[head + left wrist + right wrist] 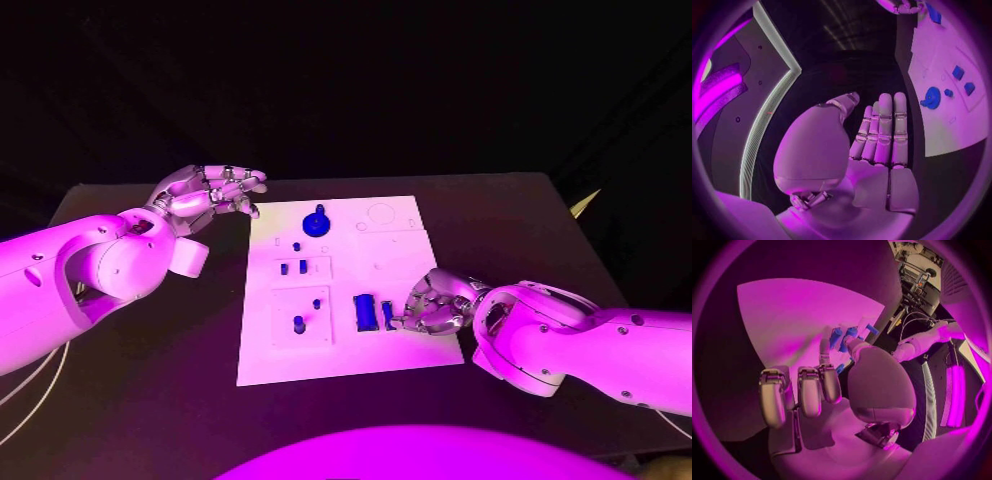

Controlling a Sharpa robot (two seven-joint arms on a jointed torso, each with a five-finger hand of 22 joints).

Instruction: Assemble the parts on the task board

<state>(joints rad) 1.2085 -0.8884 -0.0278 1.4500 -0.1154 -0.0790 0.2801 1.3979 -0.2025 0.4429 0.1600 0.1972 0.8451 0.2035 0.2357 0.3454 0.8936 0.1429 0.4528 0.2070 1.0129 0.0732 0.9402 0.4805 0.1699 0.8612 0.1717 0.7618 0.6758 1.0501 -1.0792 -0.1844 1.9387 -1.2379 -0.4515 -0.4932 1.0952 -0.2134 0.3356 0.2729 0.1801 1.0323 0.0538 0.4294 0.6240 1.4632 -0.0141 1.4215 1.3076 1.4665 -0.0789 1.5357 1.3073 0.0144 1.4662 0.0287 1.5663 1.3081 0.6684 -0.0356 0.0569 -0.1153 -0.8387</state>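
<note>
Right hand (430, 303) is hovering over the board's (389, 350) near right edge, fingers curled above the loose blue parts (368, 312) there, probably because those are next to go in. Can't tell if it's actually got one pinched. Left hand (214, 190) hangs over the worktop (144, 400) beside the board's far left corner, fingers apart, holding nothing, likely parked clear.

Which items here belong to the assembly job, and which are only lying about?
Job:
- white rectangular task board
- round blue gear-shaped part near the board's far edge
- upright blue block parts by the right hand
- small blue pieces mid-board

Lying about:
- black table
- left hand, holding nothing, beside the board
</note>
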